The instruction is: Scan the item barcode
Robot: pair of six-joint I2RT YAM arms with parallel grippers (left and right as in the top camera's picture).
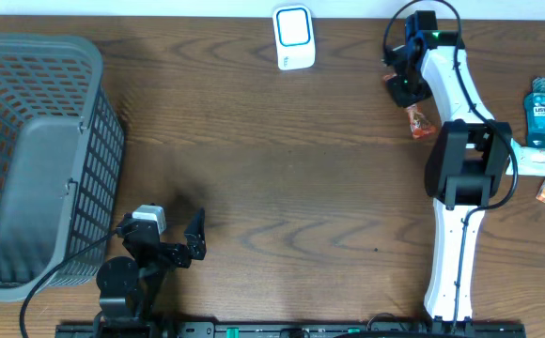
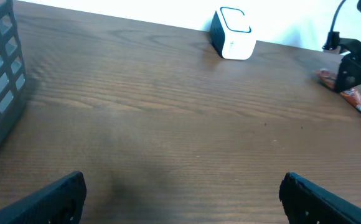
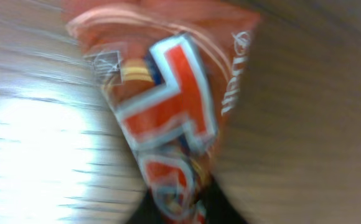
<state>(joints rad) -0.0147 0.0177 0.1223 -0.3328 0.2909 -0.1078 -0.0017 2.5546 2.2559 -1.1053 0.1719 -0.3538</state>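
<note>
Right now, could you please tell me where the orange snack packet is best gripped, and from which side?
Probably its narrow middle, approached from above on the far side of the table. The orange snack packet is a thin, limp pouch, so its middle offers the fingers a pinch, and the printed face stays uncovered. The right gripper is closing on the packet's middle.

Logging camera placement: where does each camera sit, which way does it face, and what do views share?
Overhead: above the table, looking down; left arm, right arm, basket, scanner, red packet.
Left wrist: low, facing across the table towards the scanner; own open fingertips below.
Right wrist: close on the red packet; own fingers barely visible.
Shared: the packet shows in all three.
</note>
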